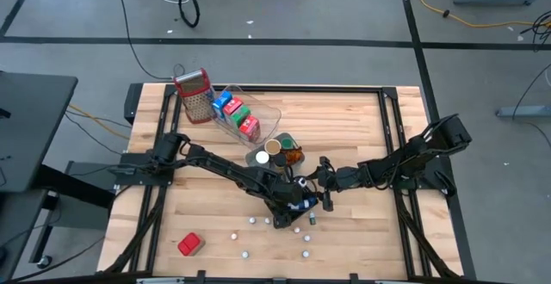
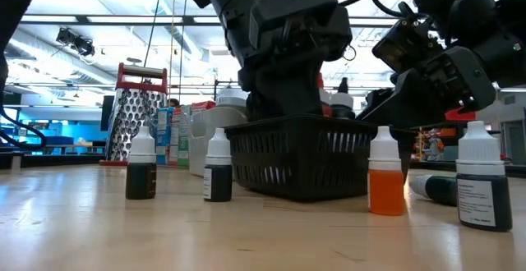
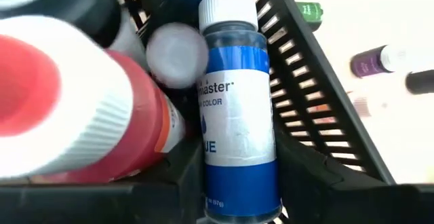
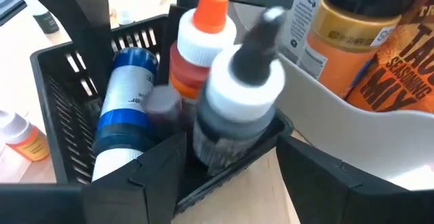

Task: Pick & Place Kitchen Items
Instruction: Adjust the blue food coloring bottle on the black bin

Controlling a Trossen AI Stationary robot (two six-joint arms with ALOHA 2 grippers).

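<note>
A black slatted basket [image 1: 301, 200] [image 2: 300, 160] stands mid-table and holds several small dropper bottles. One is a blue food-colour bottle [image 3: 237, 115] [image 4: 125, 108], slanted with its white cap [image 3: 227, 10] down in the basket and its base up. My left gripper [image 1: 287, 203] [image 3: 241, 207] reaches down into the basket and is shut on that bottle. Beside it are a red bottle [image 3: 129, 129], an orange-tipped one [image 4: 203, 34] and a black-capped one [image 4: 237, 95]. My right gripper [image 1: 325, 194] [image 4: 230, 183] stands open at the basket's right side. My left gripper pinches the blue bottle's base end [image 3: 241, 190] between its two fingers, one on each side. It comes slanting down from above, in line with the bottle. The cap end points down into the basket. Whether it rests on the basket's floor is hidden. My right gripper has the basket's near wall [image 4: 230, 153] between its spread fingers, coming level from the table's right. I cannot tell whether the fingers touch the wall.
Loose little bottles stand on the table near the basket [image 2: 141, 168] [image 2: 218, 168] [image 2: 386, 181] [image 2: 483, 185]. Behind are a clear tray of cartons [image 1: 245, 116], a grater [image 1: 194, 95], jars [image 1: 280, 146] and a seasoning packet [image 4: 400, 54]. A red item [image 1: 189, 243] lies front left.
</note>
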